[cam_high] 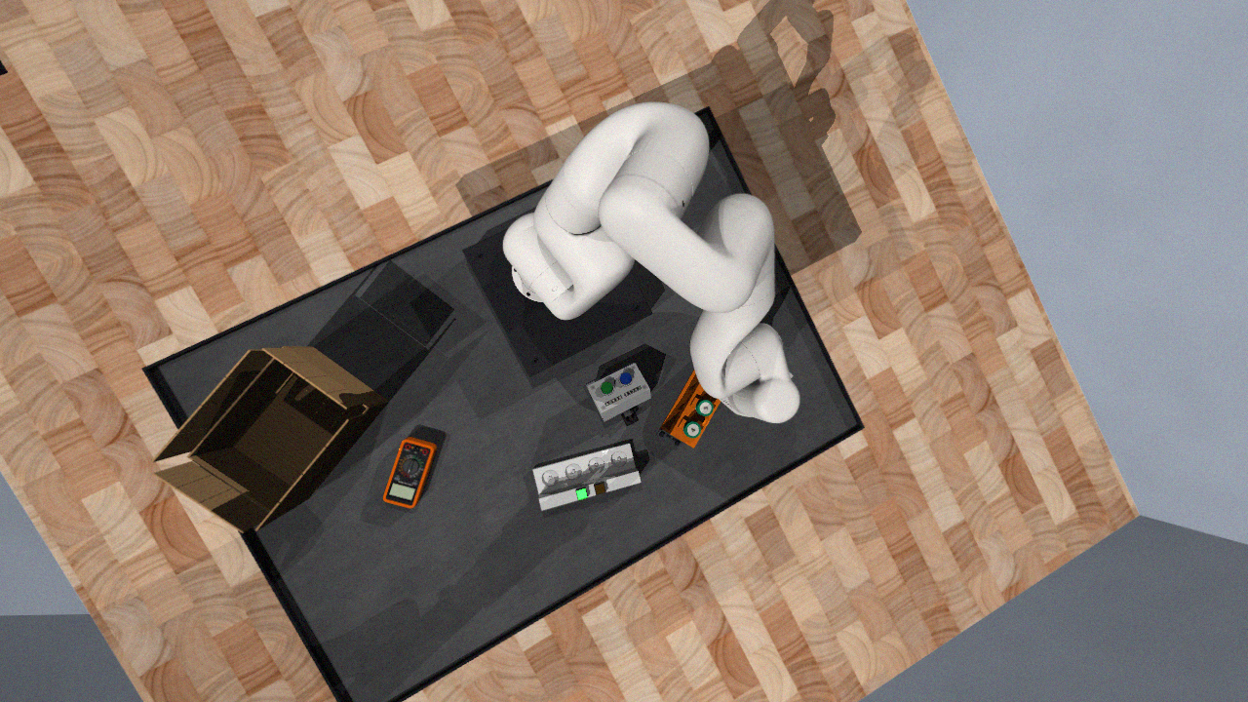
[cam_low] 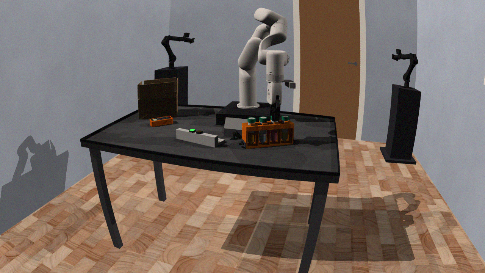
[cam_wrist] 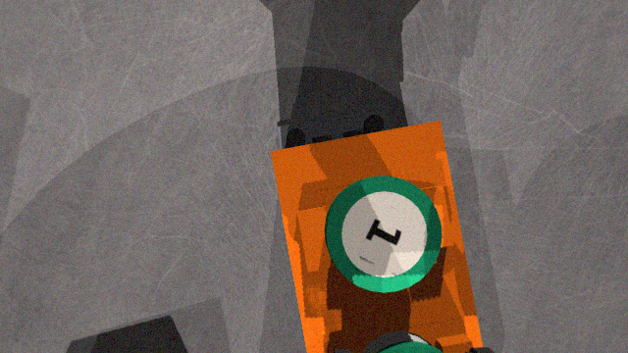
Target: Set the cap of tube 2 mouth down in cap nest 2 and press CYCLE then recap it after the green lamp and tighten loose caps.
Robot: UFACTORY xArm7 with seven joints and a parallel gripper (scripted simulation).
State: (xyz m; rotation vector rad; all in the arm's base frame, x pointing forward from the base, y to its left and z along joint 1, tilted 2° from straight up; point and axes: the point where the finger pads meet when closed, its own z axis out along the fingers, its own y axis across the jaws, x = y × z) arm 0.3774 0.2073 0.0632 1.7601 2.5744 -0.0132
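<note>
The orange decapping station [cam_low: 268, 134] stands right of the table's middle, with four green-capped tubes. My gripper [cam_low: 275, 116] points straight down and is shut on the cap of tube 2 [cam_wrist: 399, 344], which sits on its tube, second from the right in the exterior view. In the wrist view the cap of tube 1 [cam_wrist: 384, 234] is on its tube, and only the rim of tube 2's cap shows at the bottom edge. In the top view the arm hides my fingers over the station [cam_high: 690, 409]. The cap tray [cam_high: 586, 476] shows its green lamp [cam_high: 581, 493] lit; its nests look empty.
The key housing [cam_high: 617, 392] with the green key [cam_high: 606, 387] and the blue key [cam_high: 624, 378] stands between the arm's base and the tray. An orange multimeter [cam_high: 409, 472] and an open cardboard box [cam_high: 261, 432] are at the far left.
</note>
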